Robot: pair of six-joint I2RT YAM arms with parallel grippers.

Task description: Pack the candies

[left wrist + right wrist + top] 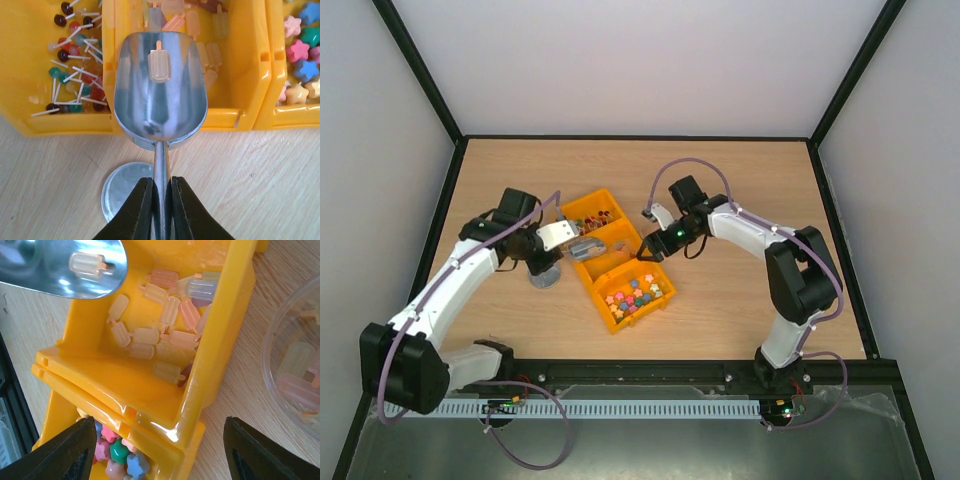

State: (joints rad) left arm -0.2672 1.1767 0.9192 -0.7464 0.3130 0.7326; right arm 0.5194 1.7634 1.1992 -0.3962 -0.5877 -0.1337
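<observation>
The candies in view include small pastel popsicle-shaped sweets [165,325] lying in the middle yellow bin [260,60]. My left gripper [161,182] is shut on the handle of a metal scoop [160,90] and holds its bowl over that bin's near wall. One pale popsicle candy [159,62] lies in the scoop; it also shows in the right wrist view [87,263]. My right gripper [160,440] is open and empty, hovering over the corner where the middle bin meets the bin of star candies [120,455]. In the top view the left gripper [565,240] and right gripper [652,252] flank the bins.
Three yellow bins stand in a row: lollipops [75,75], popsicle candies, star candies [300,70]. A round metal lid [125,192] lies on the wood below the scoop handle. A clear bowl [295,365] holding a few popsicle candies stands right of the bins.
</observation>
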